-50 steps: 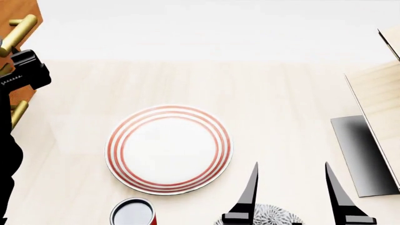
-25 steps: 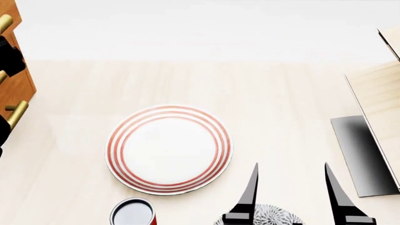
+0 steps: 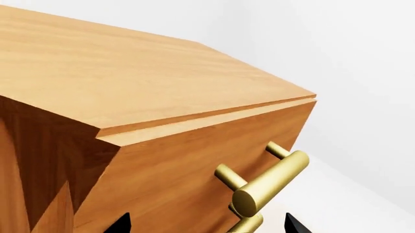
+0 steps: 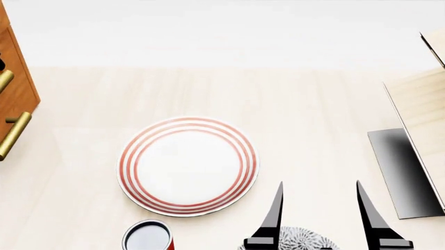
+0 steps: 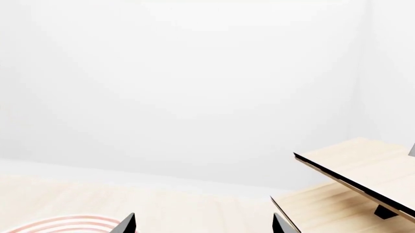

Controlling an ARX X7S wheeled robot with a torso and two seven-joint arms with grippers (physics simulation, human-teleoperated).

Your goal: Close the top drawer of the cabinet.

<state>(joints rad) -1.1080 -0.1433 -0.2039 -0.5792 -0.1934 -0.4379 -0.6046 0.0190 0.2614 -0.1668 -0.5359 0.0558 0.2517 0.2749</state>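
The cabinet (image 3: 155,116) is seen close up from the left wrist camera, its orange-brown top slab overhanging the top drawer (image 3: 194,170), whose flat front sits nearly flush beneath the slab's edge with only a thin step showing. A brass bar handle (image 3: 269,183) is carried on two short posts on that front, and a second brass bar is glimpsed just below it. The left gripper (image 3: 204,224) is held apart from the drawer front, its two dark fingertips spread either side of the handle and touching nothing. In the head view, the cabinet's edge (image 4: 15,83) is framed at the far left of a pale wooden table (image 4: 313,114), well apart from a red-ringed plate (image 4: 187,165) lying flat near the centre. A dark-filled red cup (image 4: 148,235) stands just beside the plate's near rim. The right gripper (image 4: 320,219) is poised to the plate's right with its black fingers parted and empty, above a patterned disc (image 4: 303,238).
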